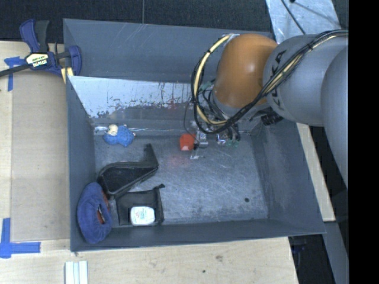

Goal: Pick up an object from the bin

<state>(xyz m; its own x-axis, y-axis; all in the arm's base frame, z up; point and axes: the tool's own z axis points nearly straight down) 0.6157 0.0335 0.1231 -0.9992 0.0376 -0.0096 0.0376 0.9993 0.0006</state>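
Red block (pixel 187 142), small: on bin (pixel 278 182) floor nr back wall, just beside claw (pixel 199 147). Claw state: cannot tell. Rec.: centre over block, descend vert., clench squarely. Blue lump (pixel 119 135), black heap (pixel 127 175) well apart; prob. no obstruction.

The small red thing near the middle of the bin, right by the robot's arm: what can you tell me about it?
The small red thing is a stubby, roughly boxy lump, bright red-orange all over with no markings to be seen; its material cannot be told. It sits at the far side of the grey bin, close to the back wall, apart from the other things. The end effector is right beside it on its right; whether the two touch cannot be told.
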